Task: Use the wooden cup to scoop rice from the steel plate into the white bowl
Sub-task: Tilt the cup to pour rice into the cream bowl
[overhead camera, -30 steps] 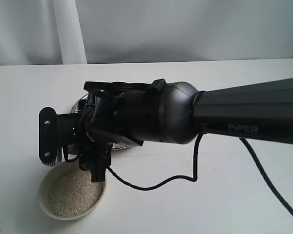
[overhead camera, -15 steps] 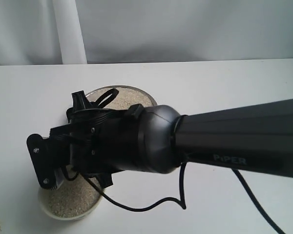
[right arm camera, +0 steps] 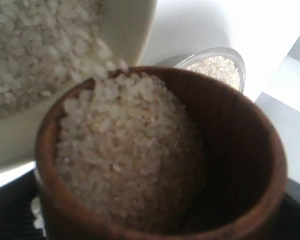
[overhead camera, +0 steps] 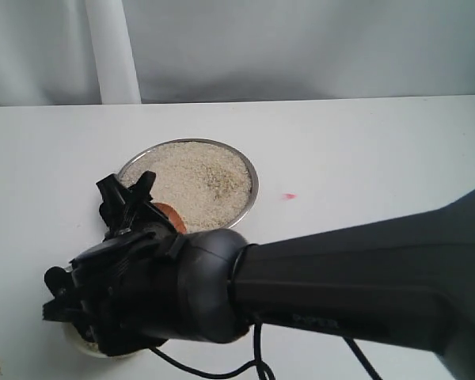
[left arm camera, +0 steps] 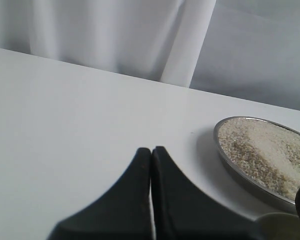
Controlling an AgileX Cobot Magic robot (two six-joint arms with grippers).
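Note:
The wooden cup (right arm camera: 240, 165) is tilted, with rice (right arm camera: 125, 160) heaped to its lip above the white bowl (right arm camera: 125, 30), which holds rice too. My right gripper (right arm camera: 155, 227) is shut on the cup; only dark finger edges show beside it. In the exterior view a brown bit of the wooden cup (overhead camera: 171, 215) peeks out by the steel plate (overhead camera: 249, 170), which is full of rice (overhead camera: 194, 178). The right arm hides almost the whole bowl there. My left gripper (left arm camera: 151, 150) is shut on nothing, well above the table short of the steel plate (left arm camera: 240, 170).
The bulky right arm (overhead camera: 317, 293) fills the front of the exterior view, its cable (overhead camera: 257, 360) hanging below. A white post (overhead camera: 111, 51) and a grey curtain stand behind the table. A small red mark (overhead camera: 289, 195) lies to the right of the plate.
The right arm has swung down and nearer the camera and rolled its wrist. The plate is now uncovered, the bowl is now hidden, and the cup has come into sight.

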